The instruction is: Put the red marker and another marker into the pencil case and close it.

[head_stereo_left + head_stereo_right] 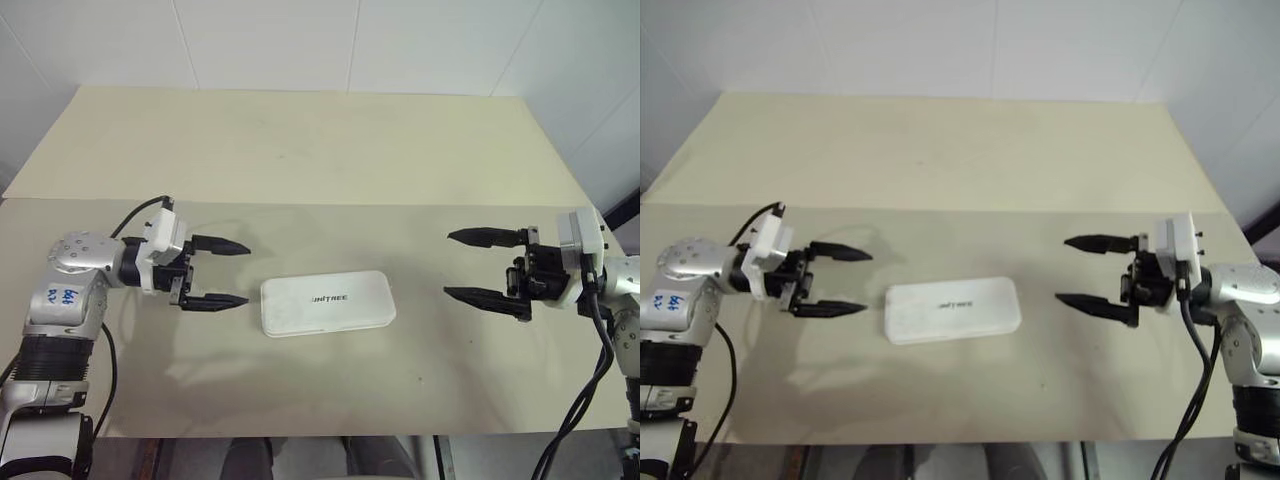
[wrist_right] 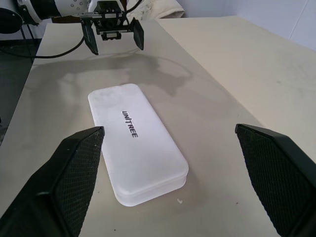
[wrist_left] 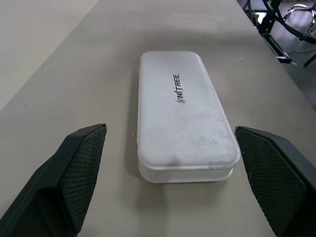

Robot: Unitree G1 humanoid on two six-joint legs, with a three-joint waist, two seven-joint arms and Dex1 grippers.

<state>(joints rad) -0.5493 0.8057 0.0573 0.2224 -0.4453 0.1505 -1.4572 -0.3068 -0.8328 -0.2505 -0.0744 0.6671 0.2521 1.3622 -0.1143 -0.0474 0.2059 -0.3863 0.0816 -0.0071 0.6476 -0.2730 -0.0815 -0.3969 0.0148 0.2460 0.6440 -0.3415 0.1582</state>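
Bench (image 1: 300, 150) carries the pencil case (image 1: 327, 302), lid up, at its near middle, long axis running left to right. Left end effector (image 1: 218, 273), released and wide, sits just beside its left end; right end effector (image 1: 485, 265), likewise released, stands farther off.

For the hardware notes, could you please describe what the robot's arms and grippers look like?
Both arms are silver-grey metal with black ribbed sections and loose black cables. Each ends in a white wrist block carrying two black, pointed fingers with textured inner pads: left gripper, right gripper. The left arm bears a blue handwritten label.
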